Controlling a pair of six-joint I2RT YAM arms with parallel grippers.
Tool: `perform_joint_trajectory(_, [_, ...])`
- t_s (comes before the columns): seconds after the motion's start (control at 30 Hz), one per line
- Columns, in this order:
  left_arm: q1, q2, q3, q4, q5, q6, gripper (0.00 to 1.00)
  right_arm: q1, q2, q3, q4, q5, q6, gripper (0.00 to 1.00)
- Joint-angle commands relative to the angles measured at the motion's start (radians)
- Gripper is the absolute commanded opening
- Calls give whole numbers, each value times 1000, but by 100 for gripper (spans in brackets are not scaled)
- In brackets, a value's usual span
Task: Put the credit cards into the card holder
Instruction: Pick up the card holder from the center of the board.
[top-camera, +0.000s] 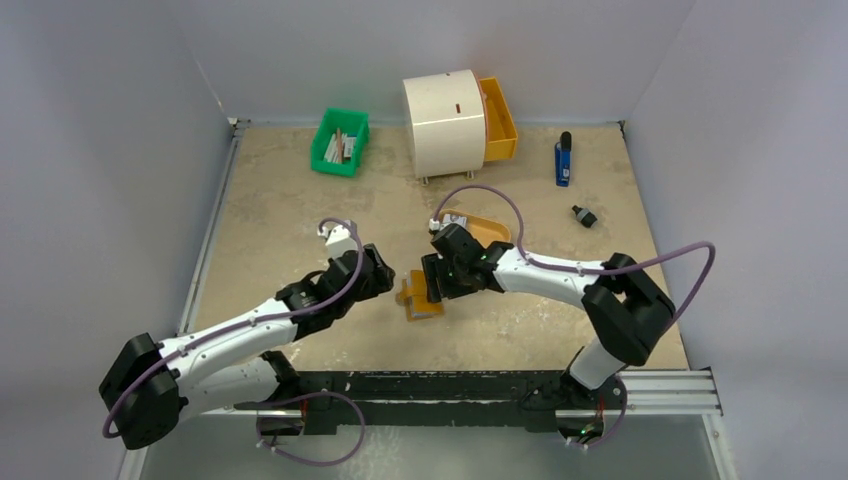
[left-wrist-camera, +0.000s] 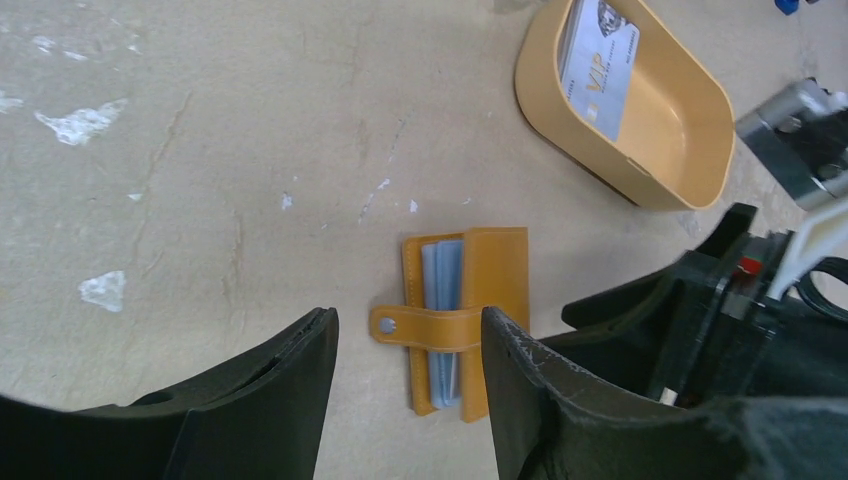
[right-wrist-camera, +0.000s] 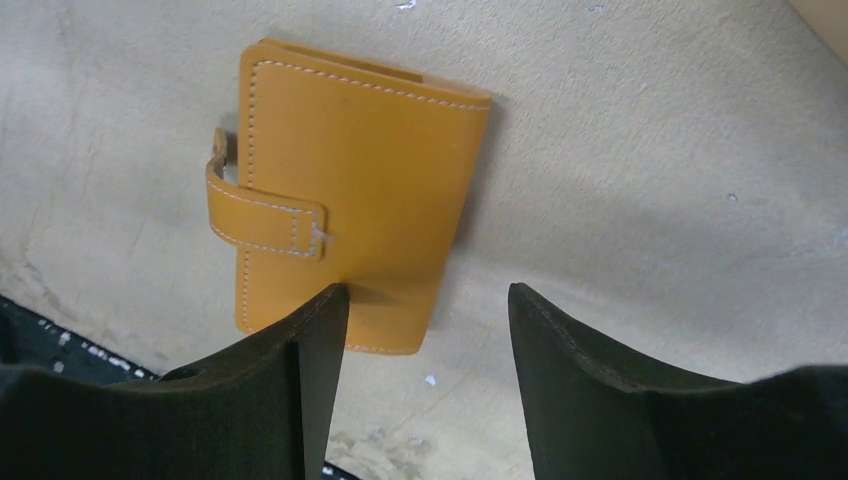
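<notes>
Tan card holder (left-wrist-camera: 492, 270) folded over pale credit cards (left-wrist-camera: 445, 282); VIP card (left-wrist-camera: 598, 70) waiting in the tray (left-wrist-camera: 650, 195). Part-open and empty, left gripper (left-wrist-camera: 407, 320) and right gripper (right-wrist-camera: 425, 292). Next: closing in on the card holder.

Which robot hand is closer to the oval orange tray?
Right. The right gripper sits just near-left of the tray, by the card holder; the left gripper is farther left, beyond it.

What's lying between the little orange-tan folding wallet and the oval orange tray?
Nothing: bare beige tabletop separates the orange-tan wallet from the oval orange tray, clearest in the left wrist view.
</notes>
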Motion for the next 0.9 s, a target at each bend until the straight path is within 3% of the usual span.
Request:
perform_joint_trajectory(0.0, [5,28,7,106,61,26,55,3,46,48,52,63,-11,63])
perform_joint_trajectory(0.53, [4,337,76,199,108,82,54,7,102,3,100,90,-37,65])
perform_joint_trajectory(0.87, [4,400,89,245,109,106,55,7,95,-10,117,70,-44,64])
